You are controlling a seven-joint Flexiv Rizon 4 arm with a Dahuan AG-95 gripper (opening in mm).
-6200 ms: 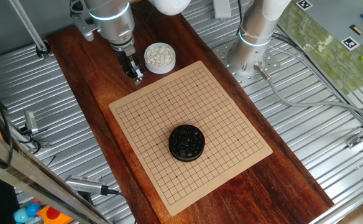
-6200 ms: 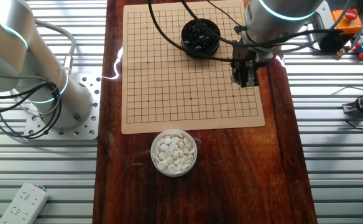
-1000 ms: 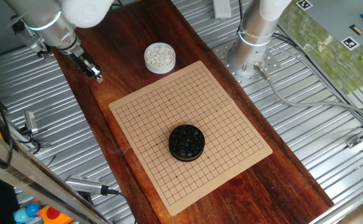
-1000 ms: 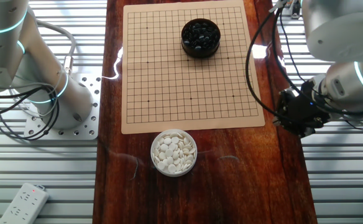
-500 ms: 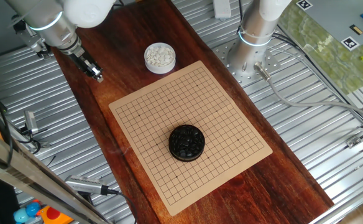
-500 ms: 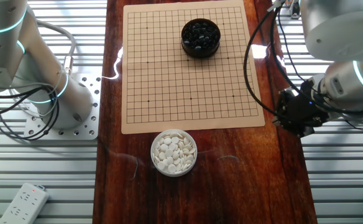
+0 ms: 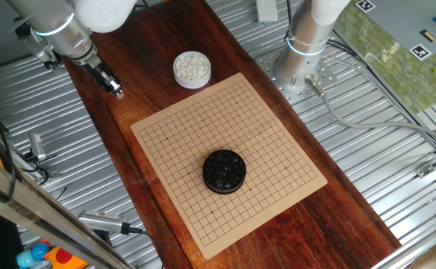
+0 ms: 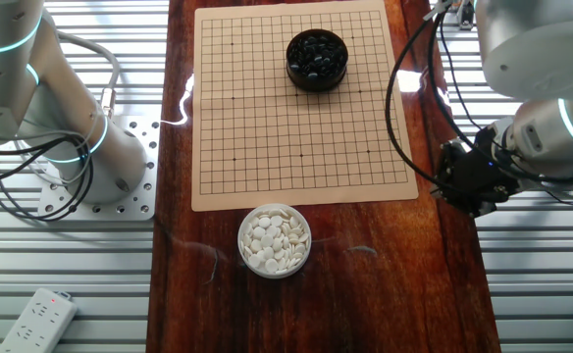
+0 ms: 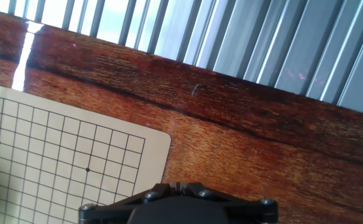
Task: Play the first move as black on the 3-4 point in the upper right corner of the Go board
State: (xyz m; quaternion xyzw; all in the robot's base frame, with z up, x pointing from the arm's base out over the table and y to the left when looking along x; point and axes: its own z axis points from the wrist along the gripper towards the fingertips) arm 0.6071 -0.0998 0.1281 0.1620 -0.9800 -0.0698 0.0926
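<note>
1. Currently the tool (image 7: 116,91) hangs over bare wood of the tabletop (image 7: 110,127), off the Go board (image 7: 225,157), just beyond the board corner on the white bowl's side that is farther from that bowl.
2. Tool state: closed. In both fixed views the fingers are too small and dark to separate; in the hand view the closed fingertips show together at the bottom edge. No stone is pinched there.
3. Task thing: the black stones (image 7: 224,169) lie heaped in a dark round bowl (image 8: 316,60) that stands on the board, on the half away from the white bowl. No loose stone shows anywhere on the grid, in either fixed view.
4. Key relation: from the tool, the black bowl lies diagonally across the board, well apart, toward the far end from the white bowl. Judgement: the coming move is a long traverse over the board toward that bowl, then a descent.
5. Only one other arm base (image 7: 300,52) is in view, beside the board; it plays no part.
6. Hidden or unclear: hand view shows one board corner (image 9: 160,140) and a star point, and only the edge of the black bowl. Which corner counts as "upper right" is not marked.
</note>
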